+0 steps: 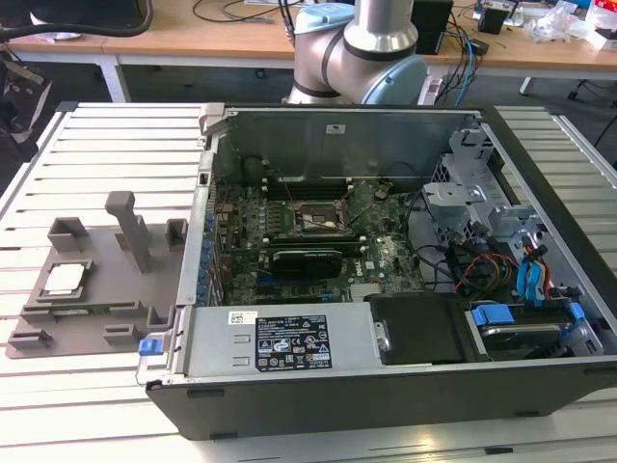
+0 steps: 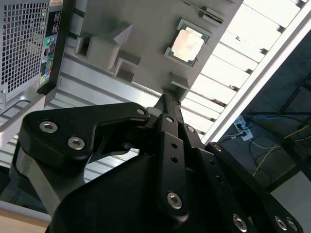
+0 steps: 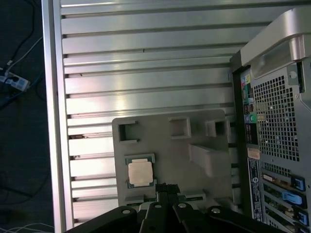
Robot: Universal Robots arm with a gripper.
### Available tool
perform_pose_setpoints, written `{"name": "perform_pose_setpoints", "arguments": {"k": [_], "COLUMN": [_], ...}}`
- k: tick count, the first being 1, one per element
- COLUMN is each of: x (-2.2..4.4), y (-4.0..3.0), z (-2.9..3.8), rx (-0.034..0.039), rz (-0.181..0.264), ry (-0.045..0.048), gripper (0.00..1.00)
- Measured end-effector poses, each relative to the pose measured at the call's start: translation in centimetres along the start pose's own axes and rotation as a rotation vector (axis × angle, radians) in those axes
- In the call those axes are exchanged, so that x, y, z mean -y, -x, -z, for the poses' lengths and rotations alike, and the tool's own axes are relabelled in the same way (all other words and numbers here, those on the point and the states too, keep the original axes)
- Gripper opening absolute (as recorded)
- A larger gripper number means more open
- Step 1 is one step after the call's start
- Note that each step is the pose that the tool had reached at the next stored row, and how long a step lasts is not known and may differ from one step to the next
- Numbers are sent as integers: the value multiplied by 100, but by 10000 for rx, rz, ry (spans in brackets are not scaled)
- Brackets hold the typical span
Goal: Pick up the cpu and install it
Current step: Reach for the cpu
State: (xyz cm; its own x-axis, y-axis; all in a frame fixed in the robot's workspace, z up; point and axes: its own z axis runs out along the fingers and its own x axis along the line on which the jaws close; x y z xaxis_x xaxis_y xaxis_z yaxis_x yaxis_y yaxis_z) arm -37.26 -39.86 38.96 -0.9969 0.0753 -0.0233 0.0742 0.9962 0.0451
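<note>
The pincer (image 3: 167, 188) hides part of the grey tray (image 3: 155, 141).

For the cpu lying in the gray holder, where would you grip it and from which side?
Probably from straight above, pinching two opposite edges of the cpu. It lies flat, metal top up, in a shallow seat of the gray holder, so only its thin sides offer a grip.

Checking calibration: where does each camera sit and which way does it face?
Exterior view: off the arm, above the open computer case, looking down into it; the arm stands behind.
First wrist view: on the arm, looking down past the tool at the cpu in its grey tray.
Second wrist view: on the arm, looking along the tool toward the cpu.
Shared: all three show the cpu.
</note>
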Motion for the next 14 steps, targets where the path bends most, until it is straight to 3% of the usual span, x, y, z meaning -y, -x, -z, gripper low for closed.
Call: {"name": "perform_pose_setpoints", "arguments": {"k": [14], "x": [11], "y": [-285], "z": [-11], "rx": [0], "rz": [0], "ry": [1], "gripper": [11]}}
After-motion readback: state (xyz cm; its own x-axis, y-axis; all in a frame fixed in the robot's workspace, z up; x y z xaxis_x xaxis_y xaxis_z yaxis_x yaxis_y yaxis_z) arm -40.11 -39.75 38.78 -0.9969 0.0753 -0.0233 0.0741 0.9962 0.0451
